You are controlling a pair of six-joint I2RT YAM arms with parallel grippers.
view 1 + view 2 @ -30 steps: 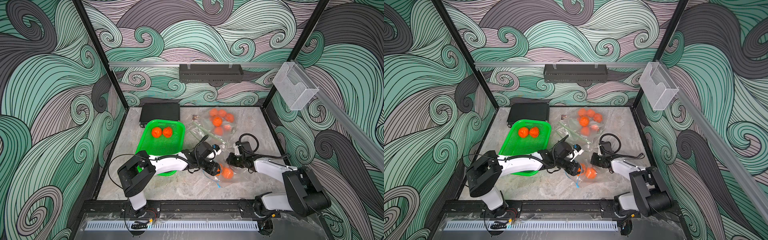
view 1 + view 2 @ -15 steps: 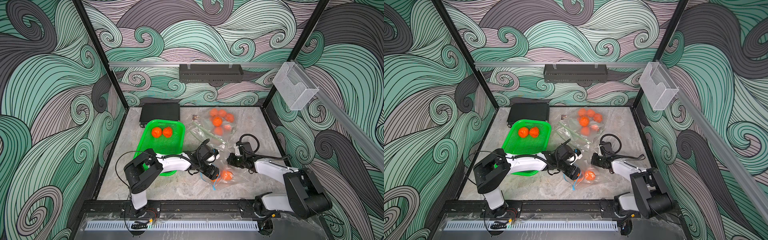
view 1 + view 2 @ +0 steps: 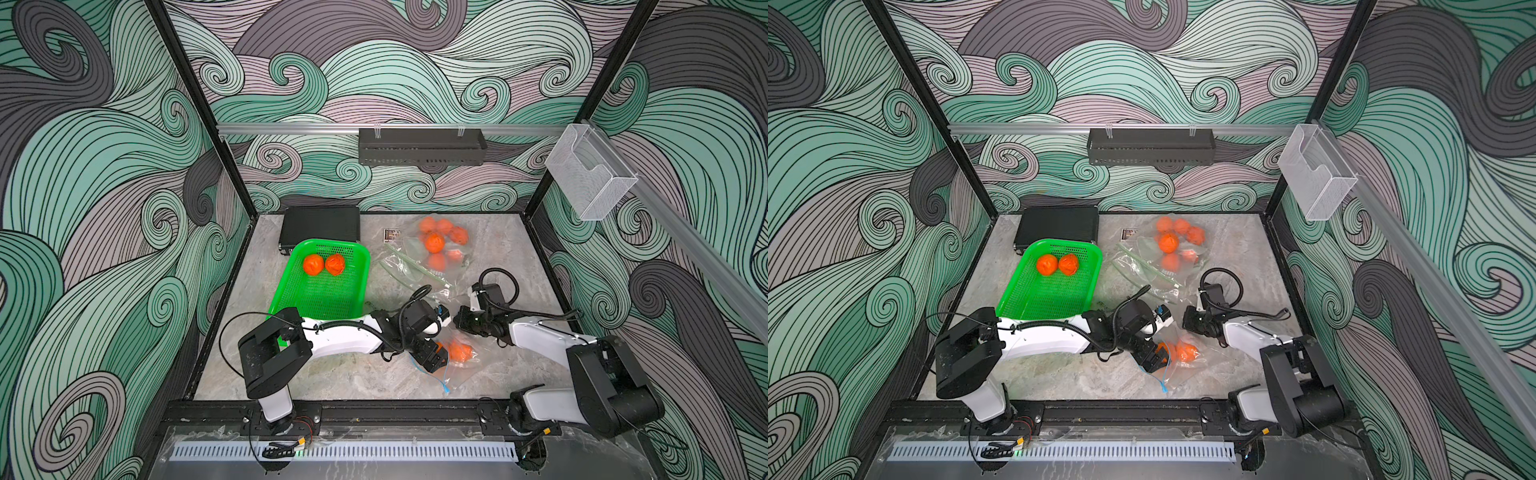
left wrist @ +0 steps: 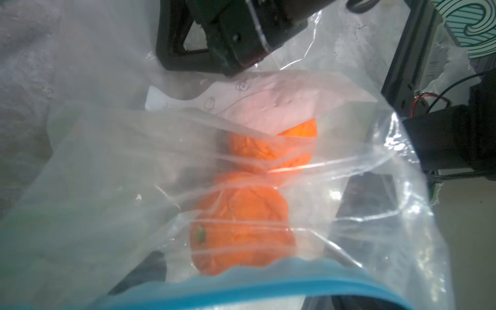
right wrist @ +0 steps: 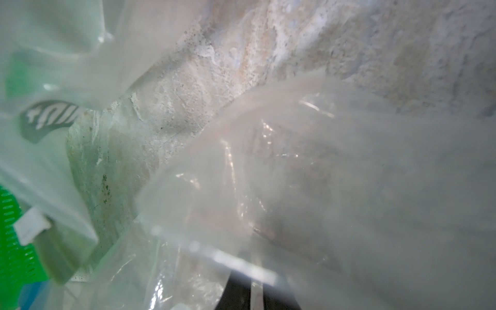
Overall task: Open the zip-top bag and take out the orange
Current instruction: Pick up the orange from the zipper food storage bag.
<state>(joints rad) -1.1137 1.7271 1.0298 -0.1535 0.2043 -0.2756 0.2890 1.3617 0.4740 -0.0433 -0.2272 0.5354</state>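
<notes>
Nearest the front edge of the desk (image 3: pixel 332 382), the zip-top bag (image 3: pixel 455 374) is lying flat with its blue zip strip trailing toward that edge, and the orange (image 3: pixel 460 351) is sitting inside it under the clear film. The left gripper (image 3: pixel 434 359) is meeting the bag at its zip end. In both top views its fingers are merging into one dark shape, so their spread is not showing there. The left wrist view is showing them as two dark forms behind the plastic, standing wide apart on either side of the orange (image 4: pixel 239 225) and not touching it. That view is also showing a second orange lump (image 4: pixel 257 150) just behind the first, which the top views are showing plainly. Just behind the bag, the right gripper (image 3: pixel 459 324) is pinching together on the bag's far edge, and its own wrist view is showing little but blurred film and bare desk. Farther back, the green basket (image 3: pixel 324 297) is holding a pair of oranges (image 3: pixel 313 264), with the zip end of a filled bag beside it. Toward the back edge that bag (image 3: pixel 415 249) is lying next to a small card (image 3: pixel 390 235), and a black box (image 3: pixel 319 226) is sitting near the back left corner
</notes>
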